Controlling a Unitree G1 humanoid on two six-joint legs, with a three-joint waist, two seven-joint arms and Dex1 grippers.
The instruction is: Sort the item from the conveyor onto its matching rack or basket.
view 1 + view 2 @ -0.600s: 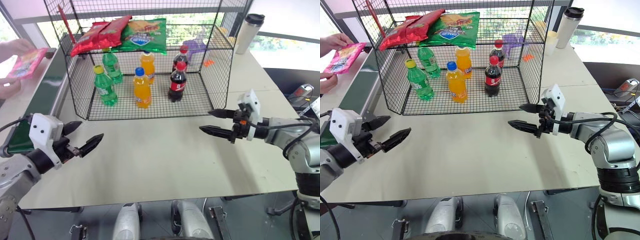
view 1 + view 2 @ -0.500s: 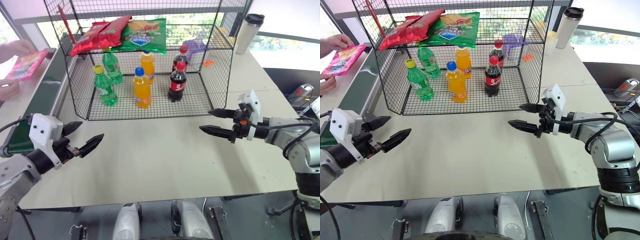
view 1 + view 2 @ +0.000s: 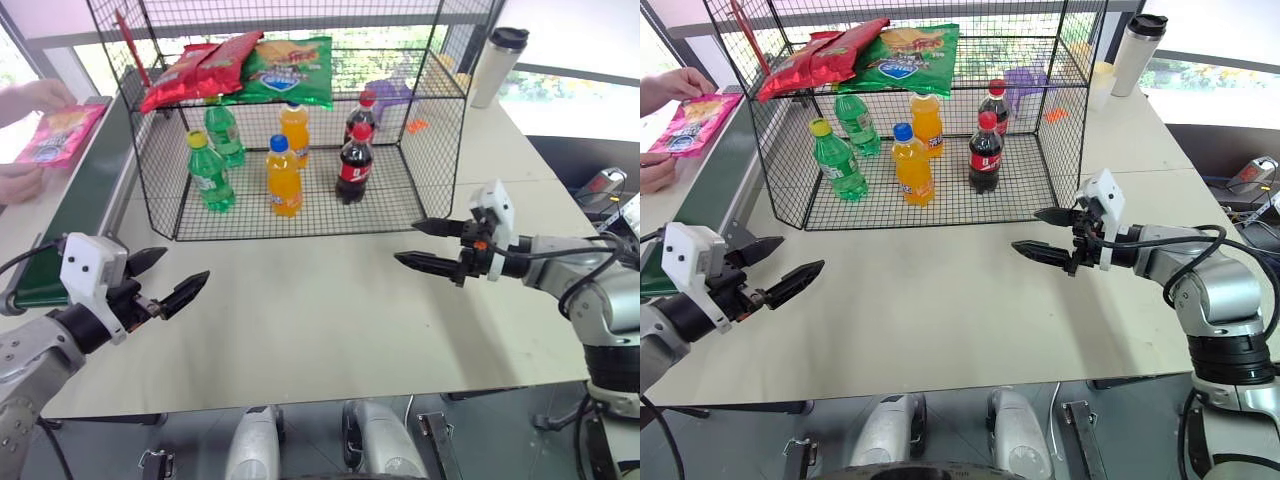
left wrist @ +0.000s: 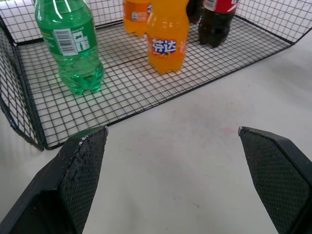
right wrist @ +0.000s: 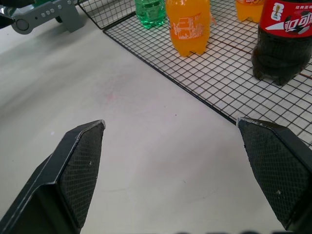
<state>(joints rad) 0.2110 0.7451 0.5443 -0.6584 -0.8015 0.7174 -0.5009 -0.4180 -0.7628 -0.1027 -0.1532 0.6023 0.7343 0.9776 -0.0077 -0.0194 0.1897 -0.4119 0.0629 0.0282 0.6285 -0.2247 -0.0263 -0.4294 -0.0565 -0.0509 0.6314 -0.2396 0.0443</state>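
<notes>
The pink crisp bag (image 3: 52,135) is in a person's hands (image 3: 35,97) above the conveyor (image 3: 80,195) at the bench's far left edge, so wait until they let go. Both your left claw (image 3: 165,279) and right claw (image 3: 428,245) hover over the bench (image 3: 320,310), jaws spread wide and empty. Then reach with the left and grip the bag's edge flat. The wire rack (image 3: 440,120) holds six bottles below, with two red bags and one green on its shelf.
</notes>
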